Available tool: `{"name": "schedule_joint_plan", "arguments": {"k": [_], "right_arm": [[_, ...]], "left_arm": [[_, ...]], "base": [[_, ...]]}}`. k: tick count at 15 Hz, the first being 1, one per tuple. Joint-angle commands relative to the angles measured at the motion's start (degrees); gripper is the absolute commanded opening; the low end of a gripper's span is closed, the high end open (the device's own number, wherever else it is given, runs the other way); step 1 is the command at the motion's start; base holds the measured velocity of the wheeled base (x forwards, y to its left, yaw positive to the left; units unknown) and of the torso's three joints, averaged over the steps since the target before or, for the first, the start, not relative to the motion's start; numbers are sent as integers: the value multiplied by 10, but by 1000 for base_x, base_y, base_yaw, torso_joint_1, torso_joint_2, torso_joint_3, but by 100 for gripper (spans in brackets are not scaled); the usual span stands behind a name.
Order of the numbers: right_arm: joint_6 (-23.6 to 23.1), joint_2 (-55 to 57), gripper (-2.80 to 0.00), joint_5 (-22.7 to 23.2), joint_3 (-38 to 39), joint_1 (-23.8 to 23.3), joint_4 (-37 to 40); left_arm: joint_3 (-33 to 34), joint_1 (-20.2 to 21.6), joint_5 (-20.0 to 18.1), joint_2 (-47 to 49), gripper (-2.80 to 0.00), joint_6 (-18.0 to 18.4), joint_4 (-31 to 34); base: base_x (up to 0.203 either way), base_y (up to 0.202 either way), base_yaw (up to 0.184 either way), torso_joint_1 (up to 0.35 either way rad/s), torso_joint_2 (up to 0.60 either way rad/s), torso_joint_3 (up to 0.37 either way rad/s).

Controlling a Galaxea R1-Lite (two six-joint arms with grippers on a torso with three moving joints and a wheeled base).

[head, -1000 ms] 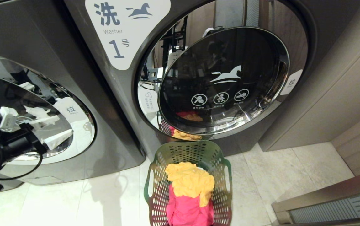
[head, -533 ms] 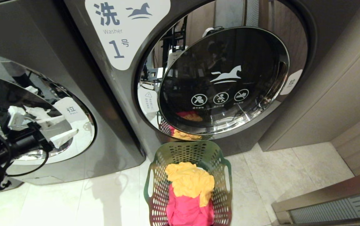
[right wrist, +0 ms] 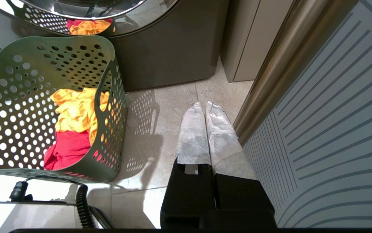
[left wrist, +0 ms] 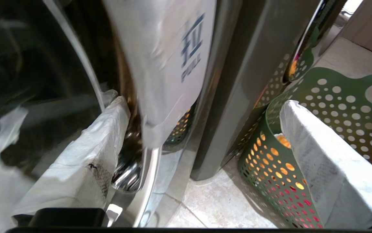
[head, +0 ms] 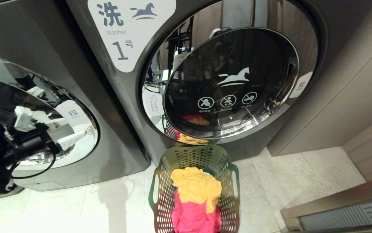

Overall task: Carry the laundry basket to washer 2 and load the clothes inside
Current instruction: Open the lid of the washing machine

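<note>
Two grey front-load washers fill my head view. On the far left is the one I take for washer 2 [head: 75, 81], though its numeral is out of frame; its round glass door is closed, with a white pull label [head: 74, 114] on the chrome ring. My left hand [head: 64, 137] is up against that door at the ring's right side, just below the label. Its cloth-wrapped fingers [left wrist: 85, 155] stand spread wide, and they hold nothing. In the left wrist view one finger lies beside the chrome ring under the label, while the other sits in front of the basket; I cannot tell whether either one touches the door.

Next to the right stands the washer marked 1 [head: 124, 97], door shut, its glass mirroring the basket below.

The laundry basket [head: 160, 194] rests on the tiled floor [head: 286, 181], right in front of washer 1's lower edge, well apart from washer 2's door. The clothes [head: 195, 200] are still inside it: a yellow-orange garment on top toward the washers, a bright pink-red one beneath and nearer me.

Further right, my right hand [right wrist: 205, 110] hangs parked over the floor beside a ribbed metal panel [right wrist: 319, 113], fingers pressed together and empty.
</note>
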Motion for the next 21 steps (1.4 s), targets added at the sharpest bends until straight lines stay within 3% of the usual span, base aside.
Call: {"name": "schedule_joint_plan", "arguments": {"k": [1, 12, 16, 19, 21], "right_arm": [[0, 1, -280, 0, -1, 0, 0], [0, 1, -280, 0, -1, 0, 0], [0, 1, -280, 0, 0, 0, 0], [0, 1, -280, 0, 0, 0, 0], [0, 1, -280, 0, 0, 0, 0]], "left_arm": [[-2, -7, -3, -6, 0, 1, -6], [-26, -52, -10, 6, 0, -6, -17], [-22, -53, -81, 4, 0, -5, -17], [-3, -54, -87, -1, 0, -5, -24], [18, -54, -110, -3, 0, -5, -43]], "base": [[0, 0, 0, 0, 0, 0], [0, 0, 0, 0, 0, 0], [0, 0, 0, 0, 0, 0], [0, 0, 0, 0, 0, 0], [0, 0, 0, 0, 0, 0]]}}
